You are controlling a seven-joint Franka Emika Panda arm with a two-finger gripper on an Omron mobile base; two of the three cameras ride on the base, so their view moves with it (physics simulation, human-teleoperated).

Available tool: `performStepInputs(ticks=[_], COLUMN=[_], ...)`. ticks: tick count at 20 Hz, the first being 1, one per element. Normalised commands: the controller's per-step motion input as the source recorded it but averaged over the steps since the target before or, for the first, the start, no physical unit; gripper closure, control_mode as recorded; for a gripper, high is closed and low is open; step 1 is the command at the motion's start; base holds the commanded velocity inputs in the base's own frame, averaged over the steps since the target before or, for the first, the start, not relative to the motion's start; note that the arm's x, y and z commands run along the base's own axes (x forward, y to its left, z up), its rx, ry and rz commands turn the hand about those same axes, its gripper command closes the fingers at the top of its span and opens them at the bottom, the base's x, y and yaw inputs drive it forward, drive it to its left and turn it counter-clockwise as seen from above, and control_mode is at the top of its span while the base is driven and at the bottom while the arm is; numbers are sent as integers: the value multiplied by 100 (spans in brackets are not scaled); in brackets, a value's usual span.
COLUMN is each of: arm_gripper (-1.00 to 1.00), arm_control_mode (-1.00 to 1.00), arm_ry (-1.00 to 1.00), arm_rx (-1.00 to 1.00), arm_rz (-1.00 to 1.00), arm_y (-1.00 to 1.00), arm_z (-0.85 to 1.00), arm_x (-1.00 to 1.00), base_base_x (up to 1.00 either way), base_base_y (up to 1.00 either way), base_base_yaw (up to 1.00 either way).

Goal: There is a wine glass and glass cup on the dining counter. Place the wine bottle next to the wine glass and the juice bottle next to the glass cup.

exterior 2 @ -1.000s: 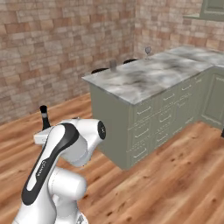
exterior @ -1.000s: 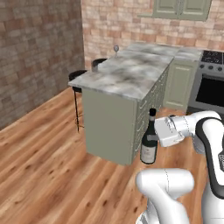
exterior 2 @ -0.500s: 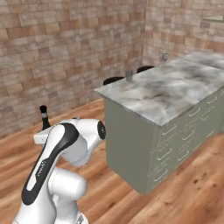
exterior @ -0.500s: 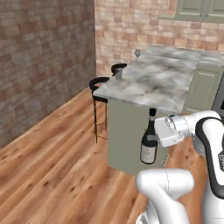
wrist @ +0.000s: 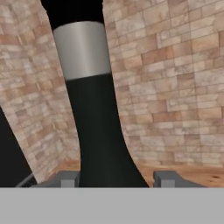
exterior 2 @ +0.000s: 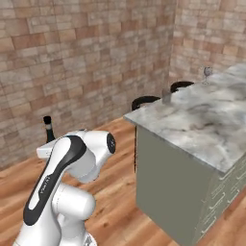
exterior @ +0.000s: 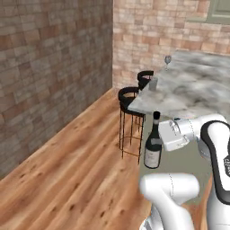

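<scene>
My gripper (exterior: 157, 140) is shut on the wine bottle (exterior: 153, 144), a slim dark bottle with a pale label, held upright over the wooden floor. Its neck (wrist: 94, 109) rises between my fingertips (wrist: 165, 178) in the hand view, and its cap (exterior 2: 47, 122) peeks over my arm in the right base view. The dining counter (exterior: 197, 92) (exterior 2: 206, 117) is a marble slab ahead to the right. On it the wine glass (exterior: 167, 60) (exterior 2: 207, 73) stands at the far end. Nearer, by the stool-side edge, sits the glass cup (exterior: 153, 83) (exterior 2: 166, 96). The juice bottle is out of view.
Two black bar stools (exterior: 130, 95) (exterior: 144, 74) stand along the counter's left side, between it and the brick wall (exterior: 54, 67). A plain grey-green panel closes the counter's near end. Wooden floor (exterior: 76, 170) stretches open to the left.
The whole scene has slid right in both base views, so the camera has moved with the base. The stools and the brick wall now show more. The bottle stays in my grip.
</scene>
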Motion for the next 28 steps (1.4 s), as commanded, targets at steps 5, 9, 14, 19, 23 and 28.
performStepInputs(ticks=[5, 9, 14, 19, 23, 28], arm_gripper=[100, 100, 100, 100, 100, 100], arm_control_mode=[100, 100, 100, 100, 100, 100], arm_ry=[0, 0, 0, 0, 0, 0], arm_rx=[0, 0, 0, 0, 0, 0], arm_rz=[0, 0, 0, 0, 0, 0], arm_y=[0, 0, 0, 0, 0, 0], arm_z=[0, 0, 0, 0, 0, 0], arm_x=[0, 0, 0, 0, 0, 0], base_base_x=[87, 88, 88, 89, 90, 88], base_base_y=[52, 50, 47, 43, 39, 33], base_base_yaw=[0, 0, 0, 0, -4, -15])
